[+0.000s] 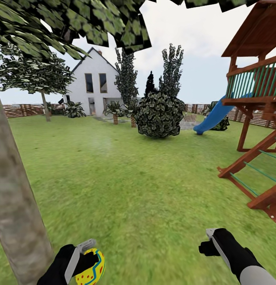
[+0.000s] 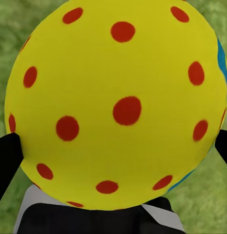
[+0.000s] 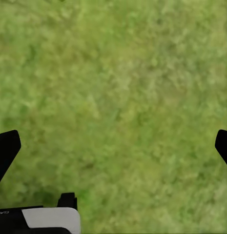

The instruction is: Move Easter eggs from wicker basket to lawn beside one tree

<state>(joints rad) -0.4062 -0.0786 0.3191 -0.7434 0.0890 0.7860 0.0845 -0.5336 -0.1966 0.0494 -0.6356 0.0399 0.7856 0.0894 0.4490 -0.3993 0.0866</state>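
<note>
- Right now our left gripper (image 1: 85,264) is pinching a yellow Easter egg (image 1: 90,267) with red dots and a blue zigzag stripe, low at the left of the head view.
- Up close in the left wrist view, the yellow egg with red dots (image 2: 118,105) sits between the two black fingers (image 2: 6,158), and green grass shows behind it.
- Just beside that hand stands the thick grey-brown tree trunk (image 1: 13,198), with flat green leaf clusters (image 1: 74,19) hanging above us.
- Our right gripper (image 1: 209,241) hangs over the wide green lawn (image 1: 145,178) with nothing in it.
- From the right wrist view we see its black fingertips (image 3: 6,151) spread far apart, with grass (image 3: 118,107) between them.
- Far off we see a white house (image 1: 94,85), a round dark bush (image 1: 159,114), a brown wooden fence (image 1: 19,110) and a wooden play tower (image 1: 256,99) with a blue slide (image 1: 213,116).
</note>
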